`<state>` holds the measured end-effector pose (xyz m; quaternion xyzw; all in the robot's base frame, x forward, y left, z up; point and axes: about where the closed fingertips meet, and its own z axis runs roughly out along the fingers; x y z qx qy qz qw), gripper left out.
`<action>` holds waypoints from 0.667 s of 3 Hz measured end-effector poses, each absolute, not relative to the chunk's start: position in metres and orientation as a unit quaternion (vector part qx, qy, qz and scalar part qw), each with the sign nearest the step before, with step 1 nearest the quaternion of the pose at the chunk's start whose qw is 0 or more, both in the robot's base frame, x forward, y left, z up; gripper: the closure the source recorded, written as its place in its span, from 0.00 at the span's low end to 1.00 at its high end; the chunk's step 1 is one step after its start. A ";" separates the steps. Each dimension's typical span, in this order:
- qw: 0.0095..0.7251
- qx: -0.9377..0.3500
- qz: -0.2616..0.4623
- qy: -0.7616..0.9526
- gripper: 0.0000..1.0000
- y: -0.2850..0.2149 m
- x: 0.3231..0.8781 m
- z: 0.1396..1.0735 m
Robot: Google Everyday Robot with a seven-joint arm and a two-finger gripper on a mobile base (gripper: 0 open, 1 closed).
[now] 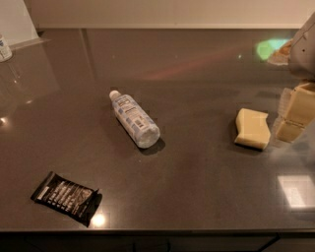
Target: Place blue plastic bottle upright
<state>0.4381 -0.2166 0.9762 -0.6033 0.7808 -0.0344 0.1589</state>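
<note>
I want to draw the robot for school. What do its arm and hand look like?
Only a little shows, at the right edge beside the yellow sponge. The gripper has two chunky, boxy fingers, pale cream-yellow like butter blocks. Above them the arm is smooth, rounded and light grey. No cables or markings are visible.

You are looking at what seems to be a kitchen, with a long dark shiny counter against a pale wall, and a yellow sponge and a black snack packet lying on it (the gripper hangs just beside the sponge, far right).
</note>
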 end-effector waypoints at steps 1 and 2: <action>0.159 -0.600 -0.035 0.783 0.00 -0.214 0.439 0.978; 0.155 -0.595 -0.023 0.788 0.00 -0.182 0.446 0.975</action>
